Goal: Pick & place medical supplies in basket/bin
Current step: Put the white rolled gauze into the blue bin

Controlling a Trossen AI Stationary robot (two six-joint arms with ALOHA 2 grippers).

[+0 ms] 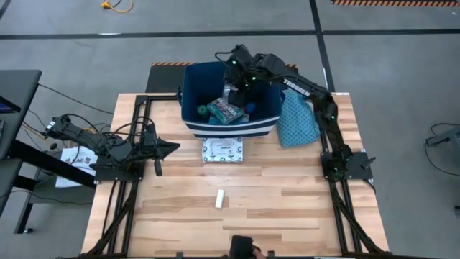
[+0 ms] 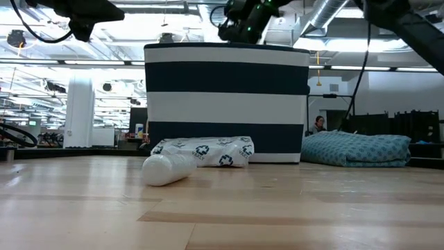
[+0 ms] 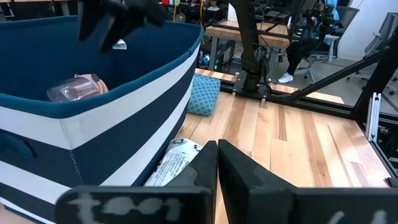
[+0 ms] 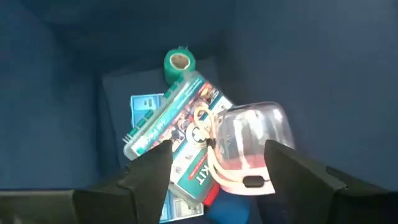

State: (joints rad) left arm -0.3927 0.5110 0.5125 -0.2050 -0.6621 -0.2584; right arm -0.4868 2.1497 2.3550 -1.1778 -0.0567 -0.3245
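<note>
Looks like the drop-off step of one run. Starting at the tabletop's left edge: got the left gripper (image 1: 171, 147) parked there, jaws pinched shut on nothing, just waiting.

Moving along to the basket/bin (image 1: 192, 108) at the far edge, around the middle. Got the right gripper (image 1: 237, 80) hanging over its opening, jaws spread wide. Can spot a clear-and-pink round piece (image 4: 249, 146) right below them, on top of a kit box (image 4: 180, 124); reads as let go rather than gripped, though can't rule out a touch on one finger. Also in there: a green roll (image 4: 178, 61) and teal-and-white packets (image 4: 144, 107).

Outside the bin: a white packet (image 1: 222, 150) just beside its near wall, a white stick (image 1: 220, 198) near the tabletop's middle, and, right of the bin, a teal pouch (image 1: 296, 119) that isn't part of the job.

Next move, by my guess: lift straight up clear of the rim, then reach for the packet or the stick with jaws kept wide.

On views: the right wrist view looks closest at the bin's contents. From the low view, just the striped wall, nothing inside. Only the high view gives the whole layout. From the left wrist view, a peek of the pink piece over the rim.
</note>
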